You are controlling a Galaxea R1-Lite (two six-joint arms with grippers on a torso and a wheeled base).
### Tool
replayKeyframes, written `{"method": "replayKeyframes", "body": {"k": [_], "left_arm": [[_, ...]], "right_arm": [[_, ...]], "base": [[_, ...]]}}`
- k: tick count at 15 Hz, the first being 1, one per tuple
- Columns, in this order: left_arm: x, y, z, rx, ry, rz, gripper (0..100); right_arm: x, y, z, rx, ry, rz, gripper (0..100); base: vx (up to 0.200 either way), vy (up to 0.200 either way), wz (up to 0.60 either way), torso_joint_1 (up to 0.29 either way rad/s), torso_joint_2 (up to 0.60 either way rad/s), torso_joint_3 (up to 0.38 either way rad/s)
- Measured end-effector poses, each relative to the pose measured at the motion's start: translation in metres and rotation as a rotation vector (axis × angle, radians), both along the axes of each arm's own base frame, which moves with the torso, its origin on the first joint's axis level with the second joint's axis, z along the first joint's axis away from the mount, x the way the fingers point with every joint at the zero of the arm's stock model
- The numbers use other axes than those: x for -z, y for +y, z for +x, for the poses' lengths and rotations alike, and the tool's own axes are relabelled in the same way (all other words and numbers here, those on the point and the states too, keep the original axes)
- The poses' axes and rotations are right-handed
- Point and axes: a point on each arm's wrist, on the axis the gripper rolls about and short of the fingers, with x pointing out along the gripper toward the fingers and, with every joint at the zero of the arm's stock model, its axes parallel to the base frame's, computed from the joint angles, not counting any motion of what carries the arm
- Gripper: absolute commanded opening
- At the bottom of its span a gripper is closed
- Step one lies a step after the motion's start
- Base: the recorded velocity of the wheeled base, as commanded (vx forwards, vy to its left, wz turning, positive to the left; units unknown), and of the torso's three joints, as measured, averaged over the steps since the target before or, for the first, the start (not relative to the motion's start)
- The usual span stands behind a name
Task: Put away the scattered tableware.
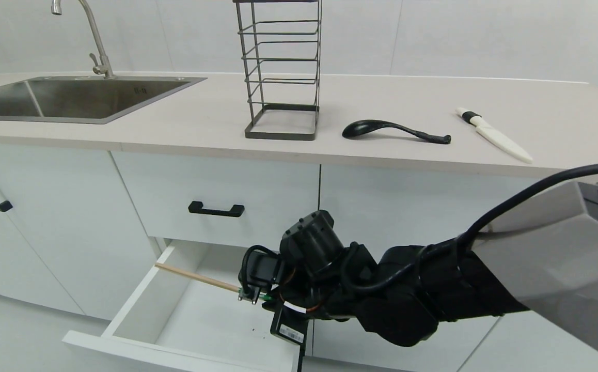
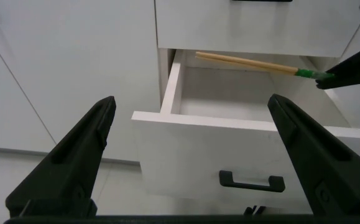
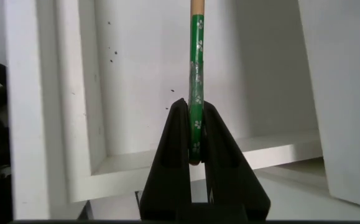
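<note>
Closest to the head camera is the right arm, and at its end the right gripper (image 1: 251,295) has its two black fingers pressed together on the green painted end of a wooden chopstick (image 1: 195,277). From this pinch the chopstick goes out almost level toward the robot's left, over the inside of the open drawer (image 1: 136,294). Its bare tip comes to the drawer's left wall, but I cannot tell if it touches there. The floor of the drawer is white, with some small dark specks.

Left gripper (image 2: 192,106) is low in front of the drawer's front panel. Its fingers are spread wide and nothing is between them. On this panel sits a black handle (image 2: 252,182).

Above the open drawer is a closed drawer with a black handle of its own, and then the countertop (image 1: 175,124). On it stand a wire rack (image 1: 281,137) and, to the right, a black ladle (image 1: 358,129) and a white knife (image 1: 495,135), each lying apart from the other. At the far left are the sink (image 1: 72,98) and the faucet (image 1: 95,41).
</note>
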Motion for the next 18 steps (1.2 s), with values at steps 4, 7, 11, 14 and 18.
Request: {"method": "replayKeyframes", "body": {"k": [4,7,11,14,18], "left_arm": [[0.000,0.000,0.000,0.000,0.000,0.000,100],[0.000,0.000,0.000,0.000,0.000,0.000,100],[0.000,0.000,0.000,0.000,0.000,0.000,100],[0.000,0.000,0.000,0.000,0.000,0.000,100],[0.000,0.000,0.000,0.000,0.000,0.000,100]], "right_arm": [[0.003,0.015,0.012,-0.007,0.001,-0.015,0],[0.014,0.019,0.018,0.001,0.012,-0.028,0],[0.025,0.021,0.024,0.012,0.023,-0.036,0],[0.033,0.025,0.030,0.018,0.028,-0.039,0],[0.044,0.026,0.036,0.029,0.043,-0.053,0]], "base": [[0.000,0.000,0.00,0.000,0.00,0.000],[0.000,0.000,0.00,0.000,0.00,0.000],[0.000,0.000,0.00,0.000,0.00,0.000],[0.000,0.000,0.00,0.000,0.00,0.000],[0.000,0.000,0.00,0.000,0.00,0.000]]}}
